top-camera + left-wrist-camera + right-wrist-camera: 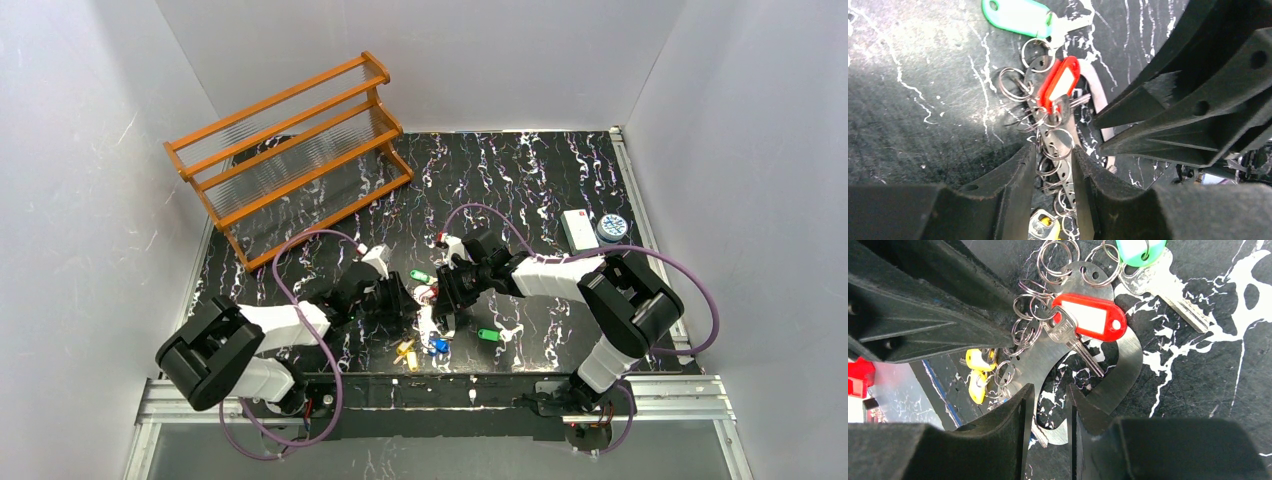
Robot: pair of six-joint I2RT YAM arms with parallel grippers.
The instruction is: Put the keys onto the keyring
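The keyring (1125,372) is a flat steel oval with holes and several small split rings, lying mid-table (427,320). A red-tagged key (1088,316) hangs from one of its rings (1060,82). My left gripper (1054,155) is part open at the keyring's rings. My right gripper (1050,392) stands over the loop's near end, jaws apart, with only table and the loop's arc in the gap. A green-tagged key (1140,251) lies beside the keyring. Yellow keys (975,372) and a blue key (438,345) lie near the front, another green key (489,335) to the right.
A wooden rack (290,140) stands at the back left. A white box (577,228) and a round tin (612,227) sit at the right edge. White walls close in the table on three sides. The two grippers (430,300) nearly touch.
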